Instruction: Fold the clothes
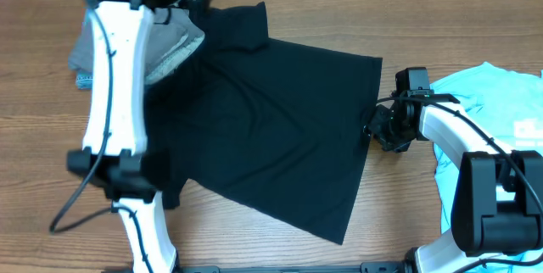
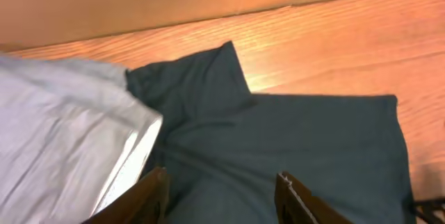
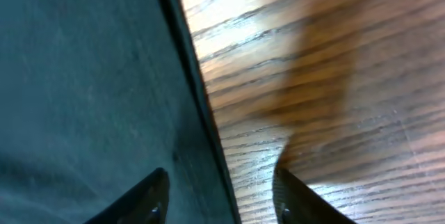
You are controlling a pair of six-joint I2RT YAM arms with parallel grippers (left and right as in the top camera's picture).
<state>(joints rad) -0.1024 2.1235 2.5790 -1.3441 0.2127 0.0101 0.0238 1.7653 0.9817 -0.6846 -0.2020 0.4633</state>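
Found the left arm (image 1: 114, 78) stretched from the near edge straight up the left side of the table (image 1: 339, 19), crossing over the black T-shirt (image 1: 271, 129) and ending near the far edge by the shirt's upper sleeve. Saw the left gripper (image 2: 222, 190) with fingers spread wide, hovering above dark cloth, nothing between them. Found the right arm (image 1: 458, 133) bent in from the right, wrist turned toward the shirt's right hem. Saw the right gripper (image 3: 219, 190) likewise spread, straddling that hem: one finger (image 3: 149, 196) over black cloth, the other over bare wood, nothing clamped. Could not tell whether its fingertips touched the cloth. Noted the black T-shirt lying flat across the middle of the table, slightly skewed, one sleeve pointing to the far edge. Noted a grey piece (image 1: 165, 48) just beside that sleeve, touching the shirt's far-left part, with a small blue piece (image 1: 85, 80) peeking out at its left. Noted a light blue T-shirt (image 1: 488, 103) at the right edge, partly hidden by the right arm and cut off by the frame. Could not see the black shirt's left side beneath the left arm.
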